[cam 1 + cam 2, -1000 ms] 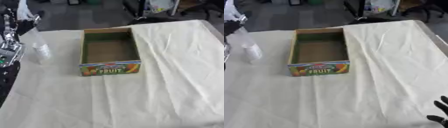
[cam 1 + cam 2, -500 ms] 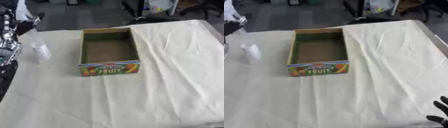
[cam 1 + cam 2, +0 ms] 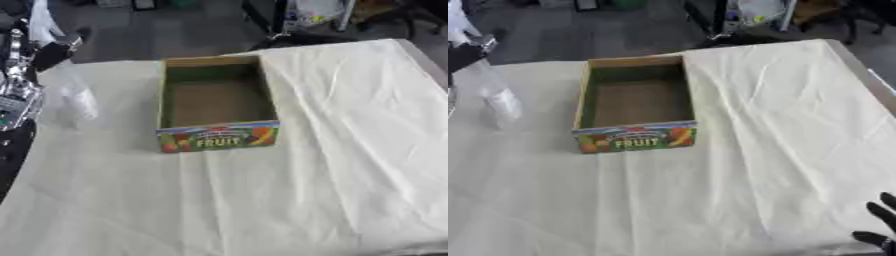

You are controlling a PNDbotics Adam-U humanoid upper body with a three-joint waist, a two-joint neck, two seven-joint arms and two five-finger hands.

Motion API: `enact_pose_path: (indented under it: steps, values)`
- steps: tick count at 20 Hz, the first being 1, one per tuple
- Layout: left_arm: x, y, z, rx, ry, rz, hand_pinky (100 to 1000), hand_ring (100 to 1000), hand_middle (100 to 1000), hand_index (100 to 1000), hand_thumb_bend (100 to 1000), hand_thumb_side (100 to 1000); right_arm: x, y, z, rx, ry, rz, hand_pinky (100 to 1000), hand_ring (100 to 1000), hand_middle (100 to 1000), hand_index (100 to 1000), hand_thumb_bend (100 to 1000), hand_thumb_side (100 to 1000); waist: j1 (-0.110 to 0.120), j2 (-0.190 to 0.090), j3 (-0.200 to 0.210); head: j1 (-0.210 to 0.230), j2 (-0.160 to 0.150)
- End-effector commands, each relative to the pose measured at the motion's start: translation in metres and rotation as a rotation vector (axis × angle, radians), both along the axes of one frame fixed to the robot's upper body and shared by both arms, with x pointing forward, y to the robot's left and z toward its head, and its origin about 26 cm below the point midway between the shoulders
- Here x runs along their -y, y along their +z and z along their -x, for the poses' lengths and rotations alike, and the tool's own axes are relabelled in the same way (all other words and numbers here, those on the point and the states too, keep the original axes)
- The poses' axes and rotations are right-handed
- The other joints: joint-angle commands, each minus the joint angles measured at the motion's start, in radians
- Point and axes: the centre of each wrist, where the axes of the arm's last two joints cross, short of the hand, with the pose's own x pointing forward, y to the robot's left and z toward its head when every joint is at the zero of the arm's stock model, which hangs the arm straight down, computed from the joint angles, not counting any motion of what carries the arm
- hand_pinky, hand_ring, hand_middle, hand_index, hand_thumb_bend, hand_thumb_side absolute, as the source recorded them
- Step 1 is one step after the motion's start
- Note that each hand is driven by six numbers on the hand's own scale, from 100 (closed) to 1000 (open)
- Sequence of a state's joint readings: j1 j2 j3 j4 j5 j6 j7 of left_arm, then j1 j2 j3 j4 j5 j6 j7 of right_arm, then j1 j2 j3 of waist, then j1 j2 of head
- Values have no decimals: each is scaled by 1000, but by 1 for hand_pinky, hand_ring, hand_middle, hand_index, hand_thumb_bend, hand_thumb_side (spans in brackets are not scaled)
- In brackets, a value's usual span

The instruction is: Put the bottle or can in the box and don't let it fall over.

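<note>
Right hand (image 3: 878, 225), fingers straight and relaxed, idle at 5 o'clock; left hand (image 3: 16, 95) at 9 o'clock, finger state impossible to tell. Clear plastic bottle (image 3: 77, 102) upright just beside it, outside empty fruit box (image 3: 216, 100). Nothing placed yet.

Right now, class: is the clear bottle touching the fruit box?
Apart. The right eye view shows bare cloth between the bottle and the box, with the bottle standing left of it.

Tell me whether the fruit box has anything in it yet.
Empty. The box shows only its bare brown floor; the clear bottle stands upright on the cloth to its left.
</note>
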State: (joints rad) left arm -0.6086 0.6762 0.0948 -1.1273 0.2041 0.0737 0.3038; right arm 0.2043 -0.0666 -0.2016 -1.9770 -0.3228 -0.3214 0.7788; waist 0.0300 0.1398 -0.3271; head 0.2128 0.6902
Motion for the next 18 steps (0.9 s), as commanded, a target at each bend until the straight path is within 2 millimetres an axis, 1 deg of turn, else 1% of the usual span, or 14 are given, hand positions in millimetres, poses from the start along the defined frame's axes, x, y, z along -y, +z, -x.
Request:
enact_pose_path:
  steps: [1,2,4,7,8,9,10,14,16,17,18]
  values:
    - [-9,21,2,36,3,-32,839,880,547,801,617,121,-1,7,0,22,6,15,789,1000,1000,1000,100,470,1,-10,-2,-2,-16]
    - [-9,21,2,36,2,-31,837,874,535,790,598,100,0,7,0,22,6,14,789,1000,1000,1000,100,470,0,-10,-2,-2,-16]
    - [-9,21,2,36,0,-29,835,864,524,778,576,100,-1,7,1,22,6,15,789,1000,1000,1000,100,470,0,-10,-2,-2,-17]
    - [-9,21,1,37,-4,-26,829,831,485,741,497,100,-1,7,1,21,7,15,790,1000,1000,1000,100,470,0,-10,-3,-2,-17]
    - [-9,21,1,38,-5,-24,828,828,482,737,486,100,-1,7,1,21,7,15,790,1000,1000,1000,100,470,0,-10,-3,-2,-17]
    - [-9,21,1,39,-5,-22,825,814,466,721,434,100,-1,7,1,21,7,15,790,1000,1000,1000,100,470,0,-10,-3,-2,-17]
    - [-9,21,1,41,-5,-19,822,804,456,710,401,100,-1,7,1,21,7,15,789,1000,1000,1000,100,469,0,-10,-3,-2,-17]
    - [-9,21,1,50,2,-8,813,773,420,678,331,100,-1,6,1,20,7,15,789,1000,1000,1000,100,470,-1,-10,-4,-2,-18]
    - [-8,22,1,55,7,-4,804,747,390,653,292,100,-1,6,1,20,7,14,789,1000,1000,1000,100,470,-1,-10,-4,-2,-18]
    - [-8,22,1,58,8,-2,796,712,354,621,266,100,-1,6,1,20,8,14,789,1000,1000,1000,100,470,-1,-11,-4,-2,-18]
    - [-8,22,1,61,10,-1,792,694,338,606,257,100,-1,6,1,20,8,14,789,1000,1000,1000,100,470,-1,-11,-4,-2,-18]
